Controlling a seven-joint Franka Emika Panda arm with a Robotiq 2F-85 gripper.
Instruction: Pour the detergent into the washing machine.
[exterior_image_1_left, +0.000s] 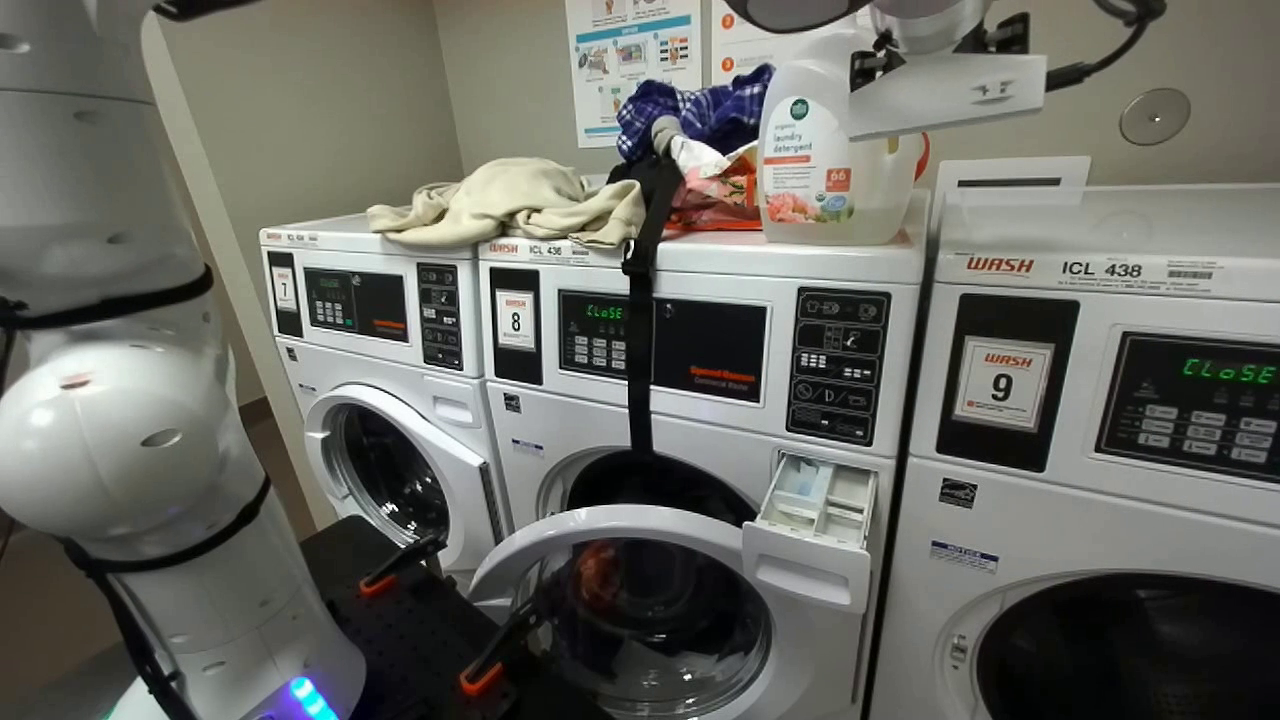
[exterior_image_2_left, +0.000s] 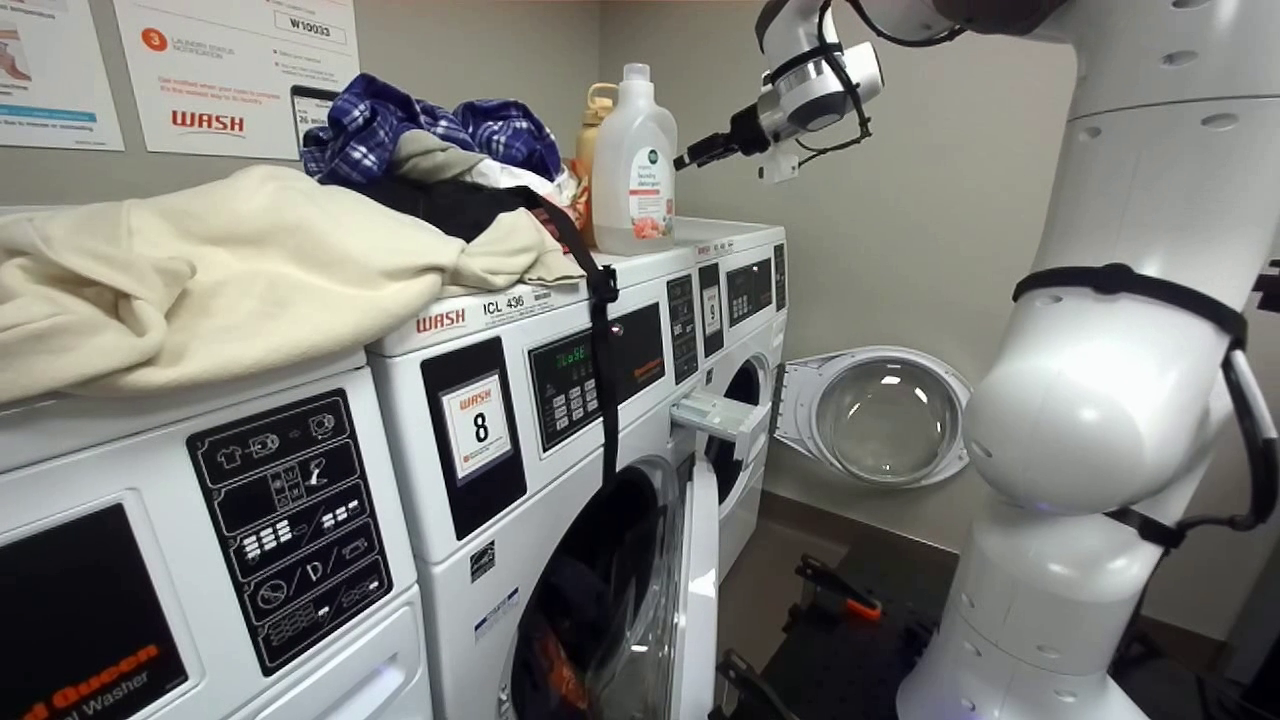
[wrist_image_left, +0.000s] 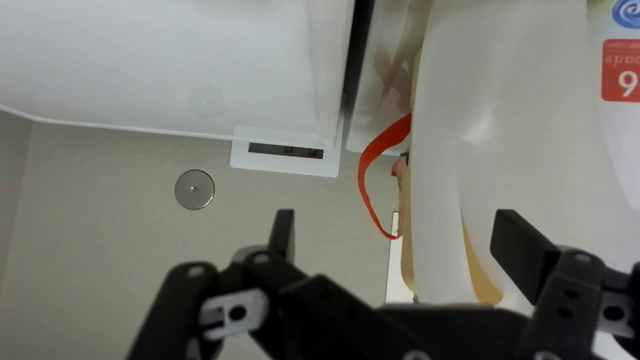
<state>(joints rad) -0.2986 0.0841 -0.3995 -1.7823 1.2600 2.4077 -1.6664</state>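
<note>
The gripper (wrist_image_left: 400, 232) is hovering near the detergent jug (exterior_image_2_left: 630, 170), holding its jaws wide apart; the jug is standing upright on top of the washing machine (exterior_image_1_left: 700, 428) marked 8, whose round door (exterior_image_1_left: 660, 610) is hanging open and whose dispenser drawer (exterior_image_1_left: 808, 565) is jutting out

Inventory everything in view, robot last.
detergent jug: 1, white, on washer 8
washer 8: 1, white, centre
washer 7, washer 9: 2, white, flanking it
drawer: 1, white, pulled from washer 8
cloth: 1, cream, on washers 7, 8
laundry pile: 1, mixed, on washer 8
strap: 1, black, down washer 8
bottle: 1, yellow, behind jug
posters: 2, white, wall
disc: 1, grey, wall
clamps: 2, black-orange, on table
arm: 1, white, before washers
gripper: 1, black, open, near jug
</note>
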